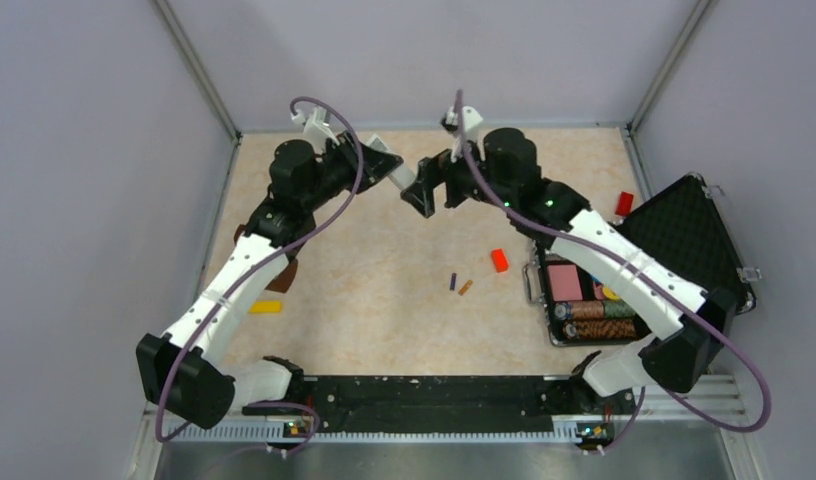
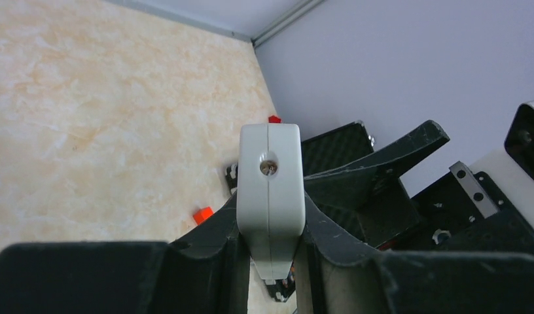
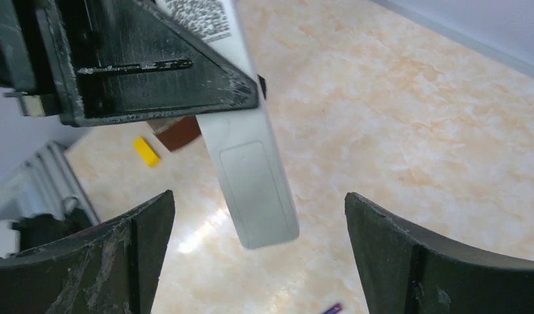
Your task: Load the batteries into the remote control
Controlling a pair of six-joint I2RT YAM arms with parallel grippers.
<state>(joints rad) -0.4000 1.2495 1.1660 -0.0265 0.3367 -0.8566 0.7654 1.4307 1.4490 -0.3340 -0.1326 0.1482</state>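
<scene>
To your left, the yellow bar (image 1: pixel 266 306) lay on the bench (image 1: pixel 384 270) beside the left arm. A brown object (image 1: pixel 287 274) was half hidden under that arm, too covered to identify. Your left claw (image 2: pixel 269 226) was clamped on the remote control (image 2: pixel 269 170), holding it above the bench. Its button face was out of sight; only its end and plain back showed. Further right, the batteries (image 1: pixel 453 282) lay loose mid-bench near a red block (image 1: pixel 499 260), and the right wrist view cut the purple one off at its bottom edge. Your right claw (image 1: pixel 427 195) stood wide apart, its fingers (image 3: pixel 140 261) either side of the remote's free end, touching nothing. An open case (image 1: pixel 684 240) sat far right.
</scene>
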